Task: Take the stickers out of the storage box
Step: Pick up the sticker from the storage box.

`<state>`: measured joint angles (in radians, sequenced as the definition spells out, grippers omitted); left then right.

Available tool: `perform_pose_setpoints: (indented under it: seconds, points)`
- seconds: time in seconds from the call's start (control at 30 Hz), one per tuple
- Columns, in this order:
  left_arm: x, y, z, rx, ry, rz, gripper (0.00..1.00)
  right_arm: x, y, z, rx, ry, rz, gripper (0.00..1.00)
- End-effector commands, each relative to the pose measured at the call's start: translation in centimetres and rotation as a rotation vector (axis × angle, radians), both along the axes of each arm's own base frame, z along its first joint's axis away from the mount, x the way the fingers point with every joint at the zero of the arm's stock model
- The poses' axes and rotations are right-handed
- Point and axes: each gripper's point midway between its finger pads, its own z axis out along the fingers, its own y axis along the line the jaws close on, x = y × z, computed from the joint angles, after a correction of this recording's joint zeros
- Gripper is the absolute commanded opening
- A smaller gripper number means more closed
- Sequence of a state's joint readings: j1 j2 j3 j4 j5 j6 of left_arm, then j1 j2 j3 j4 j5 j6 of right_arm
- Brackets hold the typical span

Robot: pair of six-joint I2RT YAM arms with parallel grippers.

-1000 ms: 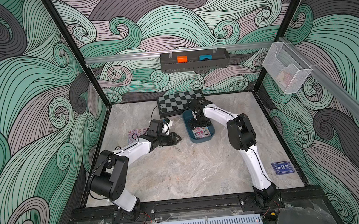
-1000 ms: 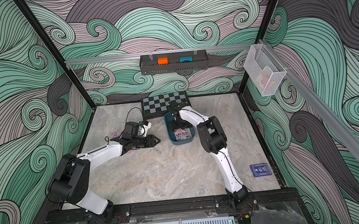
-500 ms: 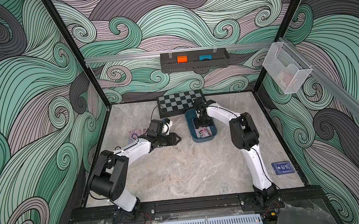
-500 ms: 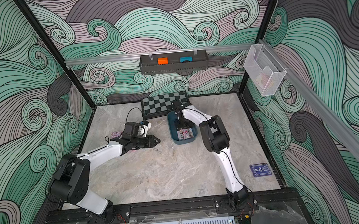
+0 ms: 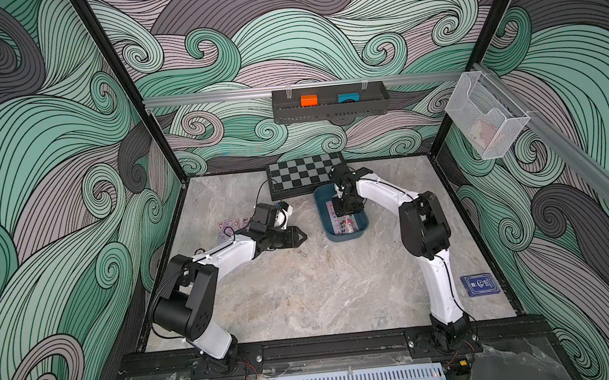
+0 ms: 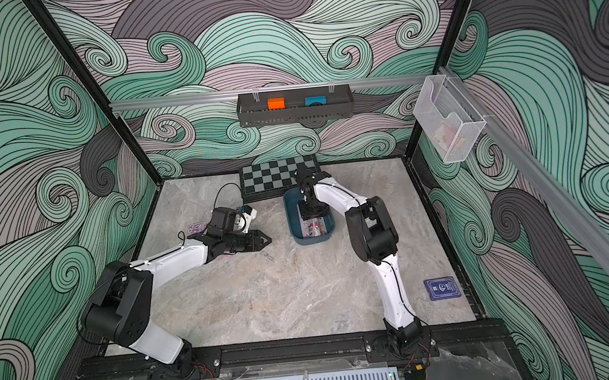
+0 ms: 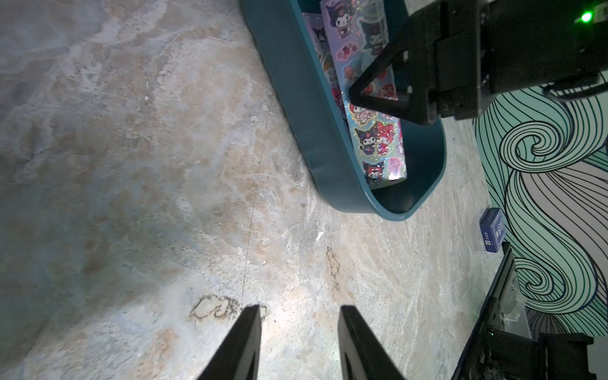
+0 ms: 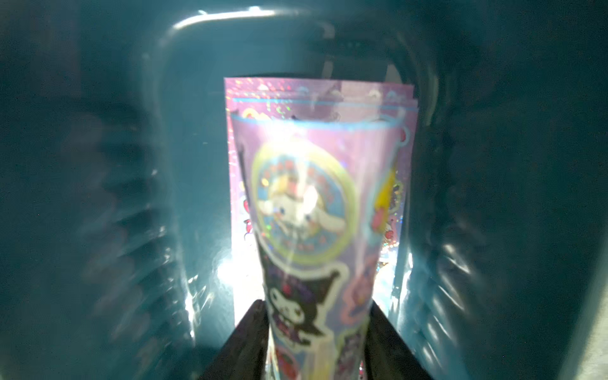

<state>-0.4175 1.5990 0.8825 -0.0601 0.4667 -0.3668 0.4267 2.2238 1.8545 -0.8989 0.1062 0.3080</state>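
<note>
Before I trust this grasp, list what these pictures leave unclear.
- How many stickers lie in the storage box: they are stacked, and the right wrist view is blurred.
- Whether the right claw grips them: blurred there, too small in top views.
- Sheet on the table: partly covered by the left arm in both top views.

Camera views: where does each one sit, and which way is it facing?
Top views: high over the front edge, looking down toward the back wall; left arm and right arm show whole.
Left wrist: low beside the storage box, looking across the table; the open left gripper shows, plus the right gripper.
Right wrist: inside the box, facing along the stickers; its fingers pinch them.
Shared: both wrist views see the box and stickers.
</note>
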Motion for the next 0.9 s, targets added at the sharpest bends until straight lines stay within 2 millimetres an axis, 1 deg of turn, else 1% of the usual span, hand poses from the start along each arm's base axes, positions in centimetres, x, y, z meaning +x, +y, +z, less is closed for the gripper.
perform_pose_setpoints:
  seconds: [0.0, 0.13, 0.27, 0.4, 0.43, 0.47, 0.53, 0.6, 0.73, 0.87]
  points:
    - [0.7, -0.3, 1.9, 0.001, -0.053, -0.01, 0.43, 0.1, 0.4, 1.6, 0.045, -0.029, -0.001, 0.41]
    - [0.8, -0.1, 2.1, 0.01, -0.063, -0.006, 0.43, 0.0, 0.5, 2.2, 0.055, -0.035, 0.0, 0.4]
    - [0.7, 0.0, 2.6, 0.007, -0.08, 0.001, 0.43, 0.0, 0.6, 3.8, 0.074, -0.067, 0.002, 0.38]
    - [0.1, 0.6, 4.9, -0.028, -0.171, 0.021, 0.43, -0.1, 1.5, 6.0, 0.136, -0.09, 0.026, 0.38]
    - [0.0, 0.9, 4.8, -0.017, -0.177, 0.029, 0.44, -0.2, 1.7, 6.5, 0.149, -0.096, 0.029, 0.38]
    - [-0.1, 1.3, 6.1, -0.017, -0.22, 0.039, 0.44, -0.2, 1.8, 6.9, 0.16, -0.101, 0.03, 0.38]
    - [0.0, 2.0, 6.4, 0.005, -0.24, 0.066, 0.44, -0.3, 2.1, 7.7, 0.185, -0.11, 0.036, 0.38]
    - [0.0, 2.1, 6.5, 0.008, -0.248, 0.066, 0.44, -0.4, 2.3, 8.5, 0.201, -0.118, 0.042, 0.38]
    - [-0.1, 0.9, 6.5, -0.033, -0.238, 0.016, 0.44, -0.7, 2.7, 9.5, 0.245, -0.124, 0.06, 0.38]
    - [1.3, -0.3, 6.7, -0.061, -0.222, 0.001, 0.44, -1.1, 5.1, 10.0, 0.38, -0.075, 0.105, 0.38]
